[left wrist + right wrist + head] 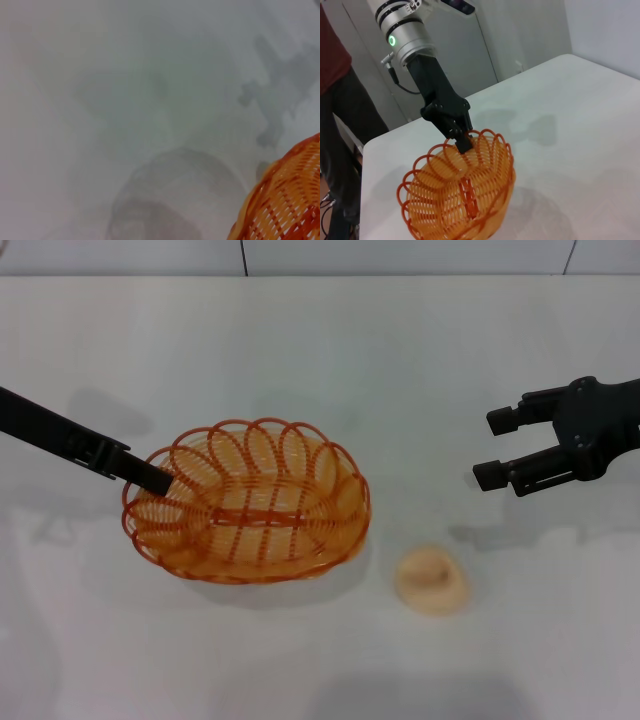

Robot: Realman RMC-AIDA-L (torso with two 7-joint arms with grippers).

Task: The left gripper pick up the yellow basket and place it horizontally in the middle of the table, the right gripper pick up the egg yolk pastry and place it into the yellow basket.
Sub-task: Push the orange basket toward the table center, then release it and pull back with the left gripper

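Note:
The yellow basket (250, 502) is left of the table's (330, 350) middle, long side across the head view. My left gripper (150, 478) is shut on its left rim, reaching in from the left. The right wrist view shows the same grip: the left gripper (462, 142) pinches the looped rim of the basket (460, 200), which looks tilted with a shadow under it. Part of the basket (290, 205) fills the lower right corner of the left wrist view. The egg yolk pastry (432, 580) lies on the table right of the basket. Above and to its right, my right gripper (490, 448) hangs open and empty.
The table's back edge meets a tiled wall (320, 255). In the right wrist view, a person in a dark red shirt (332, 50) stands beyond the table's far corner (367, 145).

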